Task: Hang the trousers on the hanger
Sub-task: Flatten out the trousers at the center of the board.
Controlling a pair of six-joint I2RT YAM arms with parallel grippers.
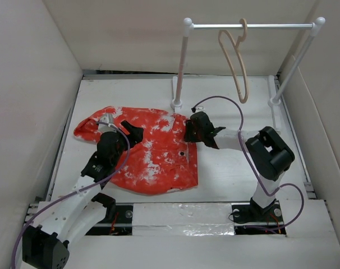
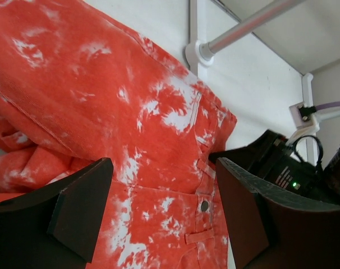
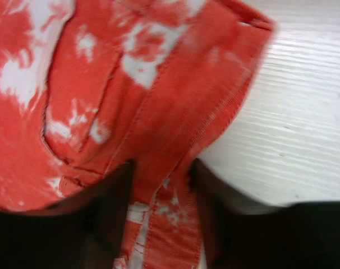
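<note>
Trousers (image 1: pixel 153 151) lie crumpled across the left and middle of the surface (image 1: pixel 231 174). My right gripper (image 1: pixel 189 133) is closing on their waistband edge; my left gripper (image 1: pixel 132 132) hangs spread wide over the cloth, grasping nothing. The hanger (image 1: pixel 237 61) dangles from the rack (image 1: pixel 248 25) along the far edge, toward the right corner. With one thin pinch, the fabric may slip free when lifted, or snag a rack post.
</note>
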